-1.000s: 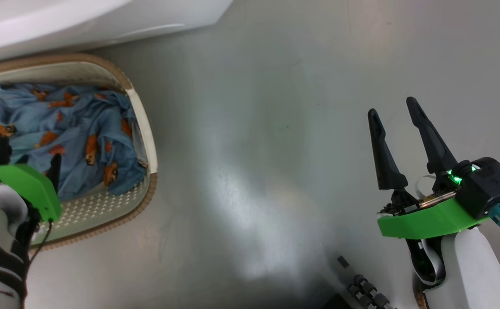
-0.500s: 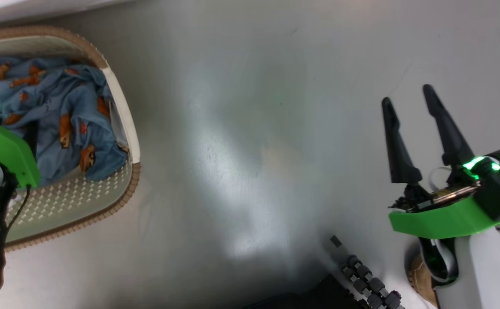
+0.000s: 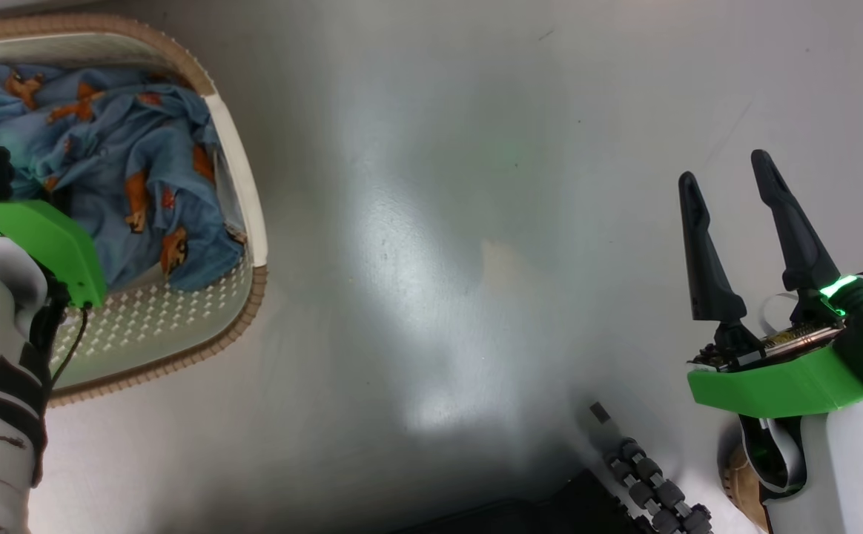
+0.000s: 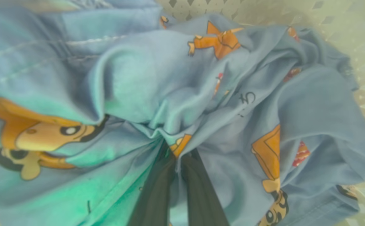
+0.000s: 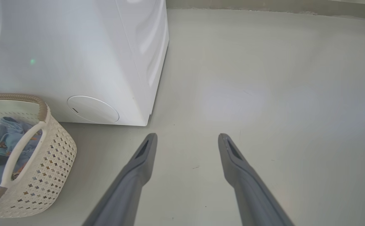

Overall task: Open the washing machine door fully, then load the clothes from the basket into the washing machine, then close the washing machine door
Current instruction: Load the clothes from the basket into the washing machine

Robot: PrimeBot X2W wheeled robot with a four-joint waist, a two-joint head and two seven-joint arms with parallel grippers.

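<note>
The clothes [image 4: 201,94] lie as a crumpled light blue heap printed with orange-and-brown cartoon figures, bunched inside the basket [image 3: 242,193]. The heap has no clear long axis. In the left wrist view its folds run inward like spokes to 1 gathered point low in the middle. At that point the left hand [image 4: 177,157] pinches a fold. Its 2 dark fingers [image 4: 157,194] rise from the bottom edge, pressed almost together with blue cloth caught between them.

In the head view the cloth fills the far and middle part of the basket, while bare perforated wall shows at the near end. The basket stands upright on the floor [image 3: 439,222], mouth up, at the upper left of the head view. Its brown-rimmed right wall runs from far to near, leaning slightly rightward toward the near end. The left edge of the view cuts off the rest, so I cannot tell its full long axis. In the right wrist view 1 handle [image 5: 22,147] arches over the rim.

The washing machine [image 5: 76,47] stands just behind the basket, with a round cover [image 5: 93,109] low on its white front.

The right hand [image 3: 724,167] hangs well apart from the basket over bare floor, fingers spread wide, holding nothing.
</note>
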